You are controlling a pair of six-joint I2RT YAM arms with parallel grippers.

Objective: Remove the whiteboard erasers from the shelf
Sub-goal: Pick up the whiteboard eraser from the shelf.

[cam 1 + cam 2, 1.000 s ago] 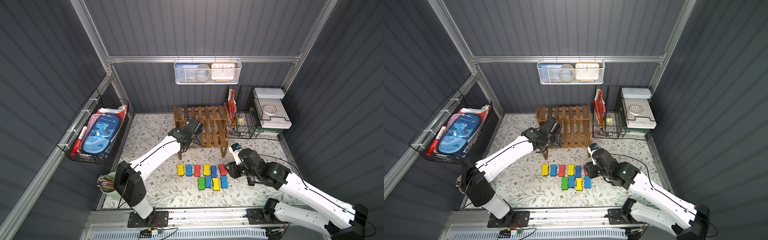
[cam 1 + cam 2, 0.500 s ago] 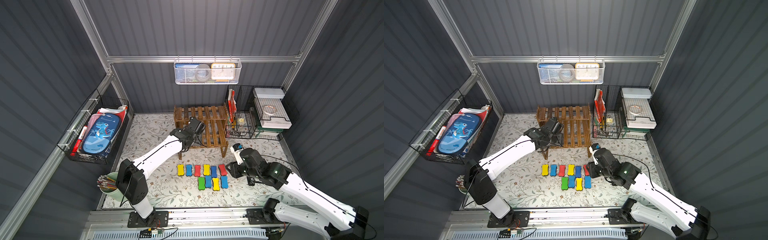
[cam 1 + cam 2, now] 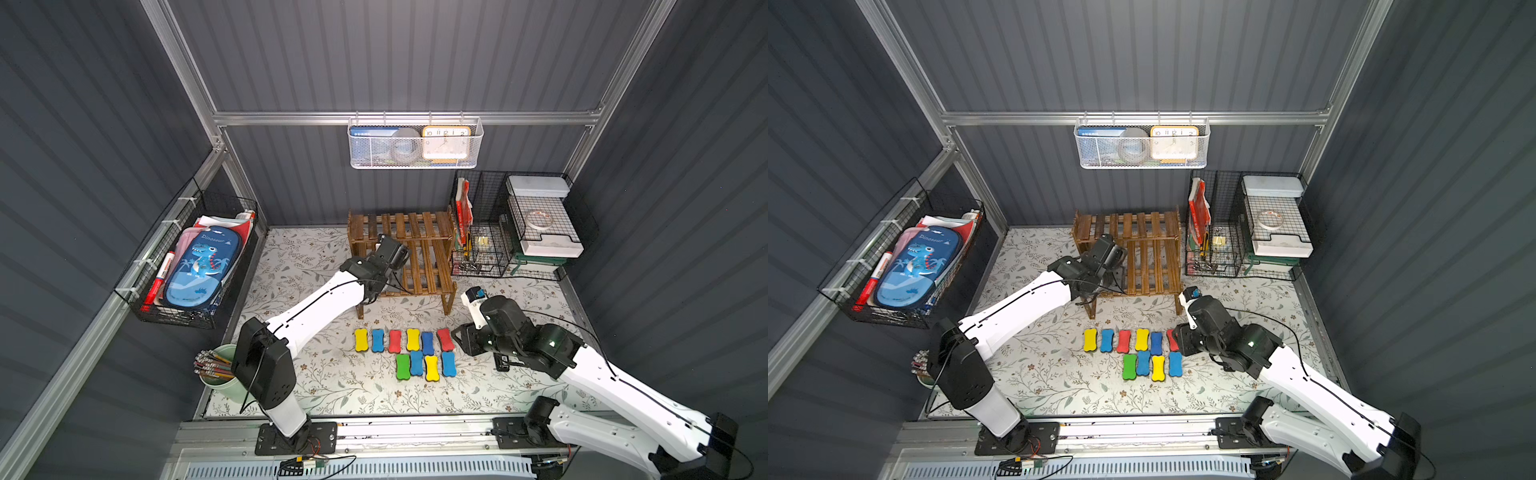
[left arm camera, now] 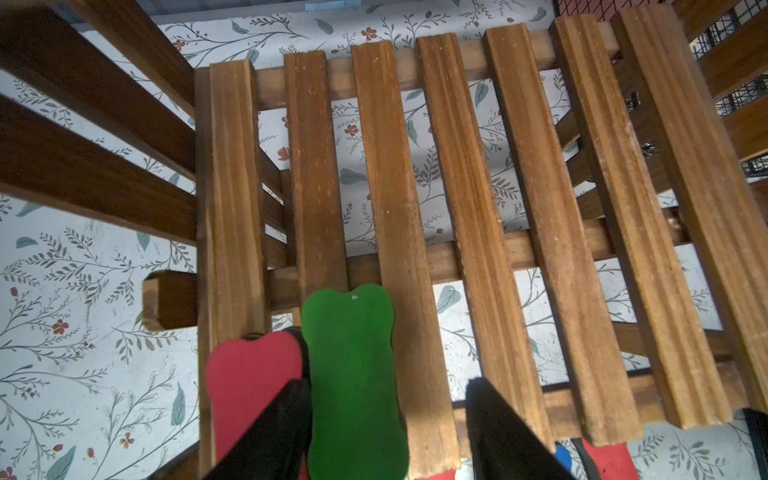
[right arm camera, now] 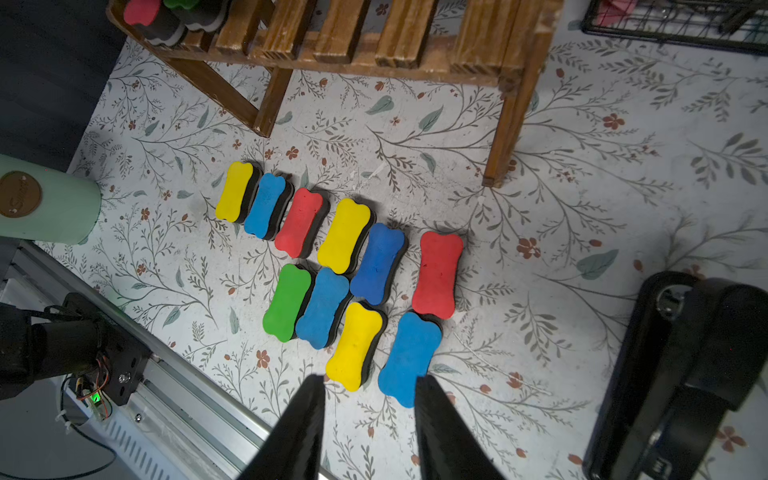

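The left pincer (image 4: pixel 386 386) is spread over the lower tier of the shelf (image 4: pixel 478 199), astride the green eraser (image 4: pixel 353 374). One finger (image 4: pixel 282 424) stands in the gap between that block and the red eraser (image 4: pixel 249 382) beside it; the other stands clear of the green block's far side. Both blocks lie flat on the end slats, coloured tops up. The right pincer (image 5: pixel 370 380) is spread and holds nothing; it hangs above the desk (image 5: pixel 582 187) near a yellow eraser (image 5: pixel 353 345) and a blue eraser (image 5: pixel 409 357). Ten erasers (image 3: pixel 412 338) lie on the desk in front of the shelf in two rows. The row nearer the shelf reads yellow, blue, red, yellow, blue, red; the other reads green, blue, yellow, blue
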